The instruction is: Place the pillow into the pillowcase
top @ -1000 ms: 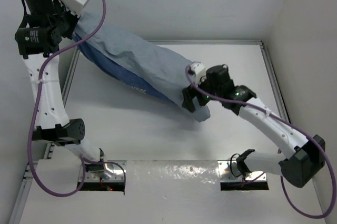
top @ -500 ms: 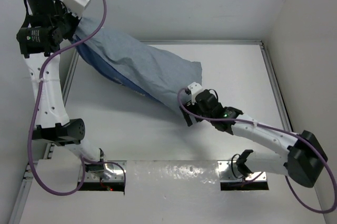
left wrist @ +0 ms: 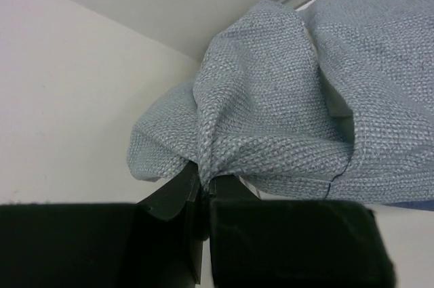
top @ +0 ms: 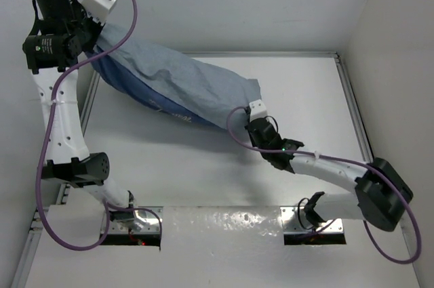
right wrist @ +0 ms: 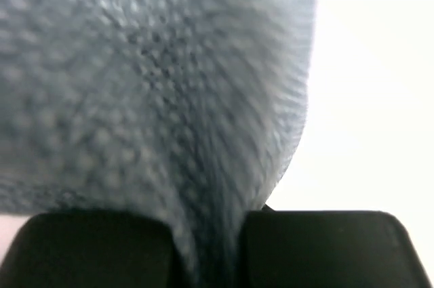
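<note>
Spanning two pincers: the pillowcase [top: 183, 88]

A long, plump sack of coarse woven grey-blue cloth with a navy underside, it slants across the white counter [top: 298, 85]. At its far-left end the left pincer [left wrist: 202, 186] is clenched on a bunched, puckered fold. At its near-right corner the right pincer [right wrist: 203, 244] is clamped on another fold.

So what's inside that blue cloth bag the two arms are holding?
Its contents are hidden. The pillowcase bulges along its length, so something probably fills it, but fabric covers it all; nothing white shows. The left gripper and right gripper pinch its two ends.
</note>
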